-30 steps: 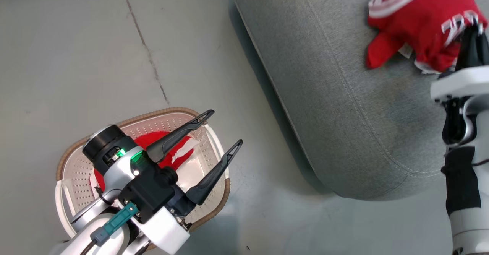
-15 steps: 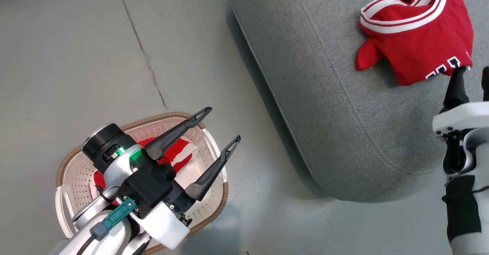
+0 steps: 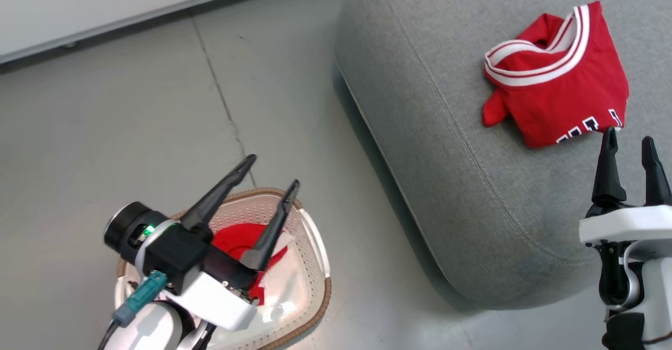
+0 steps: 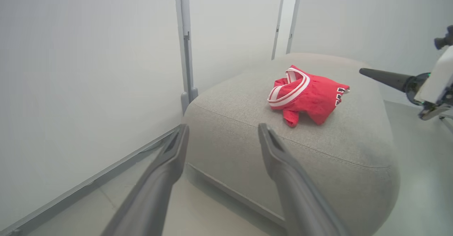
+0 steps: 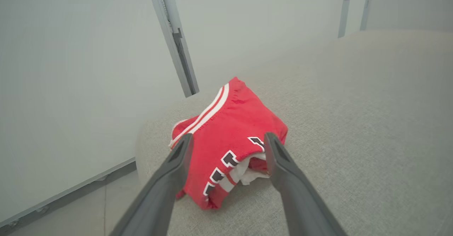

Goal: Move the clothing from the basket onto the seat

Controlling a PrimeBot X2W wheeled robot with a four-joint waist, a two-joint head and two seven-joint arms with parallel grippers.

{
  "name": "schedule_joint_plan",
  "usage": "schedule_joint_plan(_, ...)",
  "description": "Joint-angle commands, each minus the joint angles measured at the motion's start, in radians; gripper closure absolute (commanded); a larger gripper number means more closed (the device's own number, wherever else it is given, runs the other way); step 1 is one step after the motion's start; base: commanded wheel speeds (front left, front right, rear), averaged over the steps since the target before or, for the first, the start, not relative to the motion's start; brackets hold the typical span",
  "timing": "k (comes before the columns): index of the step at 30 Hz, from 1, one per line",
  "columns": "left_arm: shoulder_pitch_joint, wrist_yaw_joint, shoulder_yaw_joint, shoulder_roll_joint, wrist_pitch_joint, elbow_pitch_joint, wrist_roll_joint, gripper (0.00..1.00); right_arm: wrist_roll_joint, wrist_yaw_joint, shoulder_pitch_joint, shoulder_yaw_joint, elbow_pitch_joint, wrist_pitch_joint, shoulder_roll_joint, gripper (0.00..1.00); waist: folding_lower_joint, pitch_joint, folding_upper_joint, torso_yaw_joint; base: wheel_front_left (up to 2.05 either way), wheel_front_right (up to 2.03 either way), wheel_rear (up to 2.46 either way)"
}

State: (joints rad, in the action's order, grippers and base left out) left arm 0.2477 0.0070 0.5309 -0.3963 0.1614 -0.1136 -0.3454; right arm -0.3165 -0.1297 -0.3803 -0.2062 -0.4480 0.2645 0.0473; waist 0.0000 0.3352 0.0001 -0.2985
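Right end effector (image 3: 628,136) released jersey (image 3: 556,98); lettering (image 3: 589,126) illegible.

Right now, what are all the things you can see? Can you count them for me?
Jersey: one, red with white stripes and black-and-white letters, crumpled on the seat.
Clothing in the basket: count unclear, red with some white, partly hidden under the left tool.
Basket: one, cream-white with a brown rim, on the floor.
Seat: one, grey fabric, beside the basket.
Floor: grey, with a thin crack line.
Wall: pale white, behind the floor.
Left tool: one, dark fingers, open, above the basket.
Right tool: one, dark fingers, open and empty, close to the jersey.
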Motion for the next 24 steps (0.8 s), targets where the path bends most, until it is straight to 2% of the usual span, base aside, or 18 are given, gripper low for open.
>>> schedule_joint_plan(1, -0.01, 0.009, -0.012, 0.0, 0.009, 0.007, -0.009, 0.0, -0.004, -0.002, 0.017, 0.01, 0.023, 0.001, 0.006, 0.0, 0.0, -0.027, -0.0001, 0.026, 0.0, 0.0, 0.0)
schedule_joint_plan(12, -0.063, 0.09, -0.111, 0.03, 0.068, 0.088, -0.076, 0.0, 0.044, -0.002, 0.145, 0.141, 0.257, -0.029, 0.007, 0.0, 0.0, -0.118, -0.0001, 0.177, 0.0, 0.0, 0.0)
schedule_joint_plan(19, -0.084, 0.118, -0.171, 0.037, 0.089, 0.136, -0.103, 0.0, 0.049, -0.002, 0.198, 0.208, 0.355, -0.082, 0.007, 0.0, 0.0, -0.148, -0.0001, 0.283, 0.0, 0.0, 0.0)
schedule_joint_plan(24, -0.101, 0.129, -0.213, 0.043, 0.097, 0.157, -0.123, 0.0, 0.059, -0.002, 0.225, 0.227, 0.384, -0.104, 0.007, 0.0, 0.0, -0.17, -0.0001, 0.323, 0.0, 0.0, 0.0)
